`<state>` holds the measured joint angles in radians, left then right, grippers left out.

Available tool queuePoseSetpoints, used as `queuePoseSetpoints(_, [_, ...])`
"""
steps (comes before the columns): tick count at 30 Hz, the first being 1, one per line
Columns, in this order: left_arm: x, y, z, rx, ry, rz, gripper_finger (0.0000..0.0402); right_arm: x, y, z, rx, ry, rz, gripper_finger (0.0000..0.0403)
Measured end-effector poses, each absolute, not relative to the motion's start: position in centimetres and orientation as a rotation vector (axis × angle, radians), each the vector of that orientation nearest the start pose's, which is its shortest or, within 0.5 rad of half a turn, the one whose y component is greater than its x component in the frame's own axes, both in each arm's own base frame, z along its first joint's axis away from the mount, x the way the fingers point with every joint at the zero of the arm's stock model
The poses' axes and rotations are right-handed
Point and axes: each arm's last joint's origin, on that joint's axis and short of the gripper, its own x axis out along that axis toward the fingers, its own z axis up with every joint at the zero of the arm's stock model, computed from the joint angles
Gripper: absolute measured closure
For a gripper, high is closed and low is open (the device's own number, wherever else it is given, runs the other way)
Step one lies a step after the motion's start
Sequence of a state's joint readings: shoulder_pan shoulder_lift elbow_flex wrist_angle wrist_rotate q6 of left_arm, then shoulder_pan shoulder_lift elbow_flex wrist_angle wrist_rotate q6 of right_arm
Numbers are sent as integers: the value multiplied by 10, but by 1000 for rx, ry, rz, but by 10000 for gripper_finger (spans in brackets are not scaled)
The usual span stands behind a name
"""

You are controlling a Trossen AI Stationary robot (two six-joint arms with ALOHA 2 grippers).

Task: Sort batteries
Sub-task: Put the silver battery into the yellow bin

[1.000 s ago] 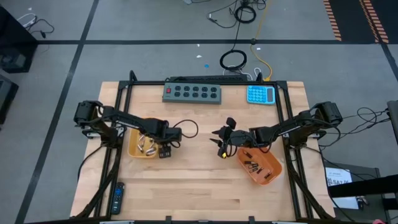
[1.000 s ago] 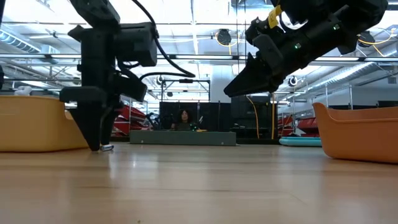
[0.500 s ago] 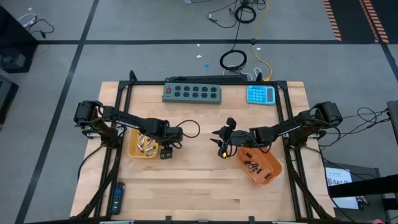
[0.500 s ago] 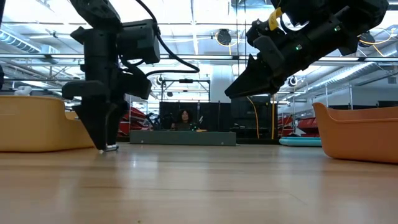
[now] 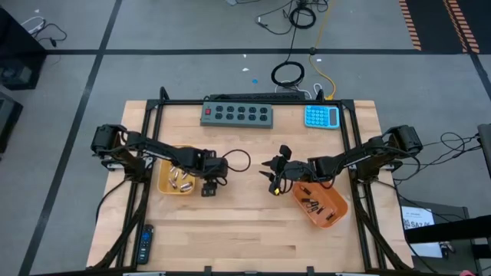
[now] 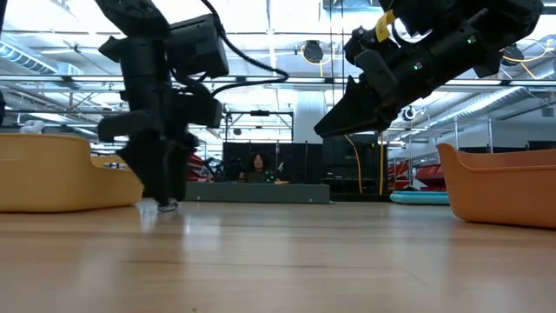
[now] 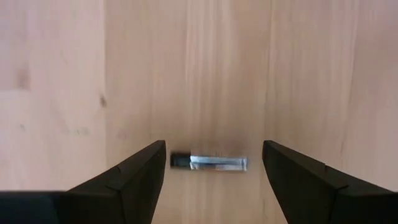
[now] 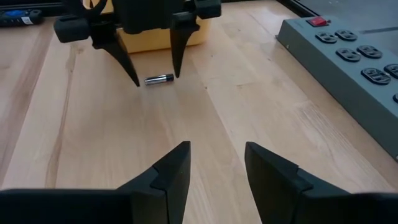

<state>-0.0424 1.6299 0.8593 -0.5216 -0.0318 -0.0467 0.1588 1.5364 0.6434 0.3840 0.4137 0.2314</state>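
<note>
Left gripper (image 7: 211, 163) wide open, empty, straddling the battery (image 7: 209, 162); close squarely across its middle.

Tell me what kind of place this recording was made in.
Probably a large robotics lab or workshop hall: a wooden table stands on grey floor marked with tape lines, cables lie loose behind it, and the low view shows high ceiling trusses.

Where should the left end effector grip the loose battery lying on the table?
Grip the battery across its silver mid-body, descending from straight above. It lies flat on the wood, and the open left end effector is probably best turned before closing, as it stands with one finger beyond each end.
</note>
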Motion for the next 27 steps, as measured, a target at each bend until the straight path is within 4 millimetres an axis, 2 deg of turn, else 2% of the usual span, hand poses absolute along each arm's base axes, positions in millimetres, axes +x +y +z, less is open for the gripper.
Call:
queuePoseSetpoints(4, [283,-10,147,-13,1254,39,127,292,35,168,81,457,-304,260])
queuePoseSetpoints(13, [287,-11,130,-21,1312,17,127,292,35,168,82,454,-304,260])
queuePoseSetpoints(27, [291,-12,128,-17,1274,13,136,292,35,168,82,454,-303,260])
